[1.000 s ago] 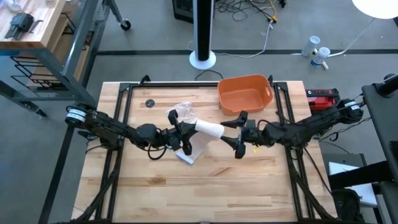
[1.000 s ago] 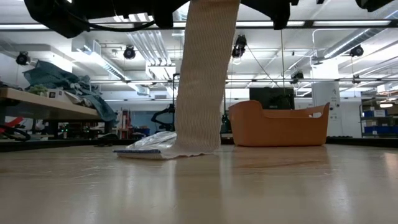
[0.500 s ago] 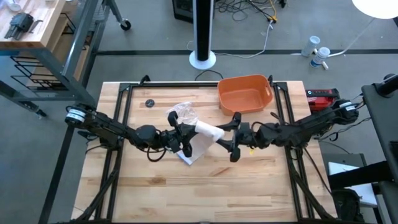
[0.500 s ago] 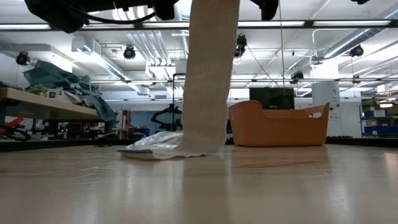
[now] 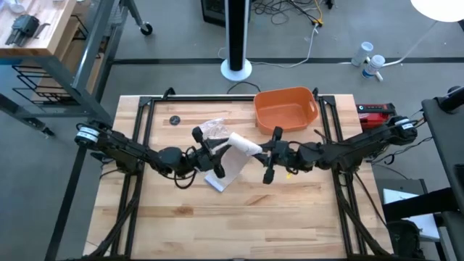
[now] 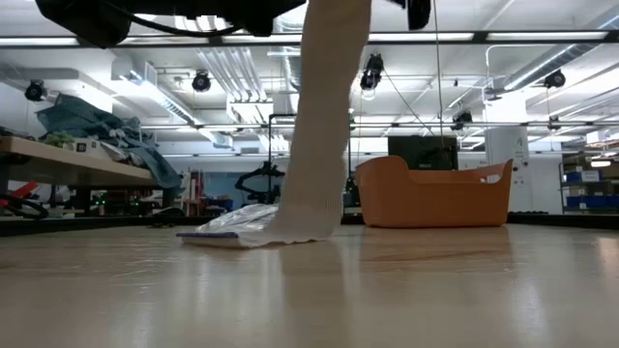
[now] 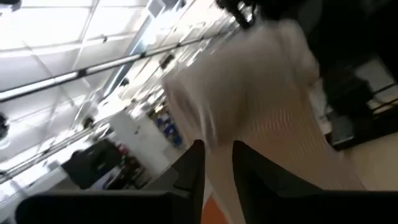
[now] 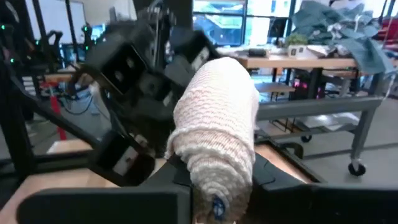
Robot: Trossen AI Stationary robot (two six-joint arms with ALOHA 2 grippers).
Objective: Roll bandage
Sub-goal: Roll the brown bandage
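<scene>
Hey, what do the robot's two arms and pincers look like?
Both arms are dark, slim and jointed. The left arm has a white, round-labelled joint near its base, as does the right arm. Each ends in a black two-fingered pincer: left pincer, right pincer. Thin black cables loop beside the wrists.

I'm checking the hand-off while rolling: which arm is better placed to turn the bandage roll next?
Probably the right. The right gripper has the bandage roll between its fingers, seen in the right wrist view. The left gripper sits beside the roll, at the hanging strip.
</scene>
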